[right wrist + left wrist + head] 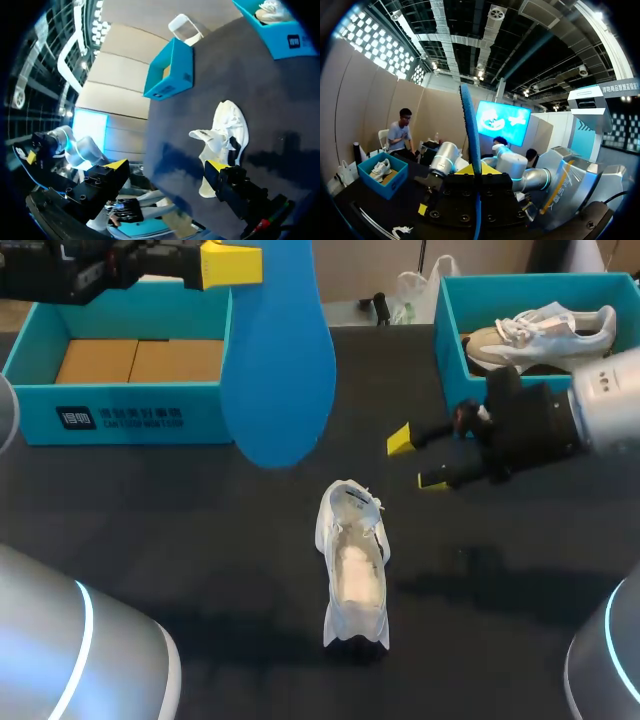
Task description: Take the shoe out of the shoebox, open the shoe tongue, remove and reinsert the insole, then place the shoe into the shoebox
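Head view: gripping the blue insole (280, 360) in the closed left jaws, high over the black counter (200, 540), in front of the teal shoebox (200, 400) with a bare cardboard floor. Holding the right jaws wide open on nothing, near the second teal shoebox (447, 335) containing a beige-and-white sneaker (545, 335). Seeing the white shoe (353, 565) standing upright on the counter between both arms, just ahead of the right jaws.

Shoe (352, 565) mid-counter (200, 540); left box (130, 415) behind it to the left; right box (447, 330) behind to the right, second shoe (545, 332) inside; insole (280, 380) aloft between the boxes.
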Action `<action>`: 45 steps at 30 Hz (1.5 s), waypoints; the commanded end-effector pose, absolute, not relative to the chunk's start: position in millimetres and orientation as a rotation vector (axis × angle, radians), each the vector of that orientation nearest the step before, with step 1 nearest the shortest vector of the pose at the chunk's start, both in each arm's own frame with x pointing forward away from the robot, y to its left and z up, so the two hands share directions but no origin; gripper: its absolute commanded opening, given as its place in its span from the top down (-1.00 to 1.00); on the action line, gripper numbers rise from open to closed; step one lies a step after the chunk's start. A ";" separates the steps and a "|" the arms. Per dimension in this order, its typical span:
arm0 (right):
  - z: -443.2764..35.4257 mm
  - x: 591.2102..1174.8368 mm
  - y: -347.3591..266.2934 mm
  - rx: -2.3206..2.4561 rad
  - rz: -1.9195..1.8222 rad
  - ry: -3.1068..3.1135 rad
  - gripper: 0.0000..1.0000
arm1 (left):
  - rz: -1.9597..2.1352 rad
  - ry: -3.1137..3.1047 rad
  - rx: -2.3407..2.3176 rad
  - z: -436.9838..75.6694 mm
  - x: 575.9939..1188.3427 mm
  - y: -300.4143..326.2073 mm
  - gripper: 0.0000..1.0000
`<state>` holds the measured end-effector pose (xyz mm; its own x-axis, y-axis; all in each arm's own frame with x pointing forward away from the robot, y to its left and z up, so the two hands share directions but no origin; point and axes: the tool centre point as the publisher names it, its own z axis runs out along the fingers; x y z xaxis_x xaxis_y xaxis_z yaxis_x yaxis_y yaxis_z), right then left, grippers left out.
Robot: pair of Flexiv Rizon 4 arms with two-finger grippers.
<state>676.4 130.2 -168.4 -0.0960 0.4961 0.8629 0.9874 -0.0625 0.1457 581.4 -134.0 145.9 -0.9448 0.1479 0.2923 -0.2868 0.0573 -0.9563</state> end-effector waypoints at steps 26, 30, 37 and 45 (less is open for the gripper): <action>-124.8 696.4 153.1 -1.374 -1.234 -1.329 -1.00 | 2.056 -2.520 -1.127 80.7 633.8 -133.2 1.00; -124.8 696.4 153.1 -1.374 -1.234 -1.329 -1.00 | 2.056 -2.520 -1.127 80.7 633.8 -133.2 1.00; -124.8 696.4 153.1 -1.374 -1.234 -1.329 -1.00 | 2.007 -2.559 -1.474 72.2 623.2 -135.5 1.00; -124.8 696.4 153.1 -1.374 -1.234 -1.329 -1.00 | 1.750 -2.787 -2.260 33.5 611.1 -138.0 1.00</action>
